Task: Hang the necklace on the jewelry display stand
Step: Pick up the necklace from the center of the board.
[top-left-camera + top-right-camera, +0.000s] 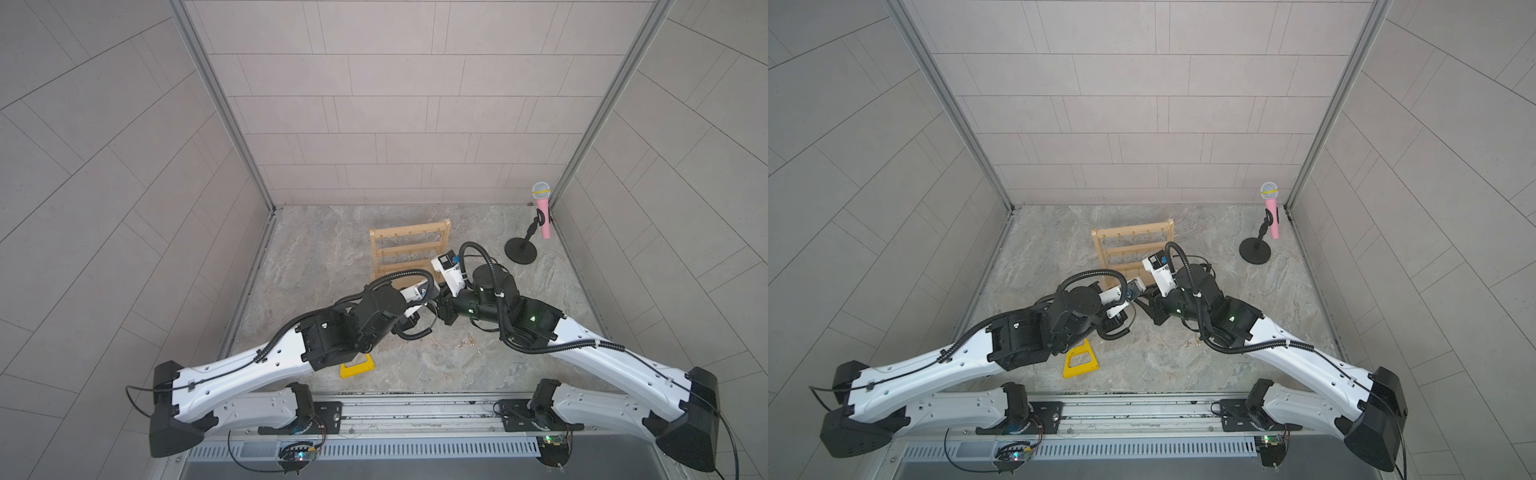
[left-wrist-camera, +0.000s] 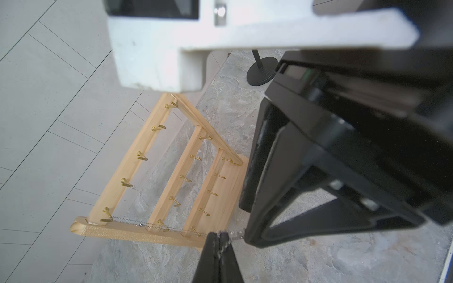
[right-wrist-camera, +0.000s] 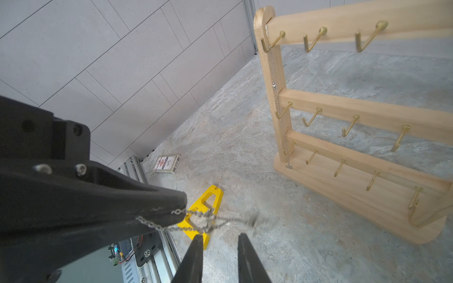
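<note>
- Left wrist view: the left end effector (image 2: 219,239) is pinched shut on the necklace (image 2: 223,246), just off the base corner of the stand (image 2: 157,171). The right arm's black body crowds in close beside it. A fine chain (image 2: 137,223) hangs from the end hook (image 2: 106,215) of the top bar and runs along the upright. It cannot be told here whether this chain joins the held one.
- Right wrist view: the right end effector (image 3: 219,239) has its fingers apart and holds nothing, just below the slack links draped from the left tip. On the stand, the hung chain drops from the top hook to the base and ends in a small ring. The held necklace looks not yet hung. What seems left is to carry a loop to a free hook and let go. A yellow frame (image 3: 217,194) and a card box (image 3: 166,164) lie beyond.
- Both top views: the arms meet in front of the upright stand, hiding both tips. The worktop (image 1: 332,249) is grey, veined and stone-patterned. Gold bits (image 1: 467,340) lie loose near the right arm, and a pink microphone (image 1: 543,212) stands in the far corner. Pale tiled walls (image 1: 395,104) and metal corner posts (image 1: 224,108) close in the cell.
</note>
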`<state>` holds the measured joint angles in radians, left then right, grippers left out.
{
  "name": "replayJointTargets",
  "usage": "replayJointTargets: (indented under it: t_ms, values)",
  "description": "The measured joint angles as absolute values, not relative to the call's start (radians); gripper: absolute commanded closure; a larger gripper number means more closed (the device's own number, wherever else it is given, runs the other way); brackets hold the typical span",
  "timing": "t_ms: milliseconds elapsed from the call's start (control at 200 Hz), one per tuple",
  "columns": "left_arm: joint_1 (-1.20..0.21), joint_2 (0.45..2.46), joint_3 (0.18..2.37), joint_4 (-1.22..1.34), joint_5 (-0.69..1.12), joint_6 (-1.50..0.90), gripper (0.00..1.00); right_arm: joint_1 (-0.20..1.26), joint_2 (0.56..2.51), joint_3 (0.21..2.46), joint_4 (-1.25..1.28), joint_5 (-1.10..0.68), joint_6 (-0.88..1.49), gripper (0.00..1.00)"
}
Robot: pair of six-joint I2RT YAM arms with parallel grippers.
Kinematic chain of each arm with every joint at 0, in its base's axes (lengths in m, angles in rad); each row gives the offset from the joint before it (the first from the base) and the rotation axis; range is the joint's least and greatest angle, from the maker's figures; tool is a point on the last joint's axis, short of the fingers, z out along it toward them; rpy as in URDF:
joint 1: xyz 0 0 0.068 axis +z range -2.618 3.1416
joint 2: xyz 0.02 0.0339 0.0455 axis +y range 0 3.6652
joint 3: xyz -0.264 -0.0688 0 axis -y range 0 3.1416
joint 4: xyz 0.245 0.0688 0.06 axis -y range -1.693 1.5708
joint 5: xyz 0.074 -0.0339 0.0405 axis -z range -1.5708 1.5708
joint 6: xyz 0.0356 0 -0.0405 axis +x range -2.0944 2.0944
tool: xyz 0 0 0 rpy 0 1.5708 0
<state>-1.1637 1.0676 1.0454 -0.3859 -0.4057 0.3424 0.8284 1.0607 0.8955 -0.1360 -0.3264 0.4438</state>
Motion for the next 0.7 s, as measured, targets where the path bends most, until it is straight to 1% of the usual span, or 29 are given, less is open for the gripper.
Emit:
replayJointTargets:
  t_ms: [700]
  values:
    - [-1.164, 1.053, 1.045, -0.377, -0.381, 0.342, 1.00, 0.828, 1.069, 0.896, -0.087, -0.367, 0.443, 0.73]
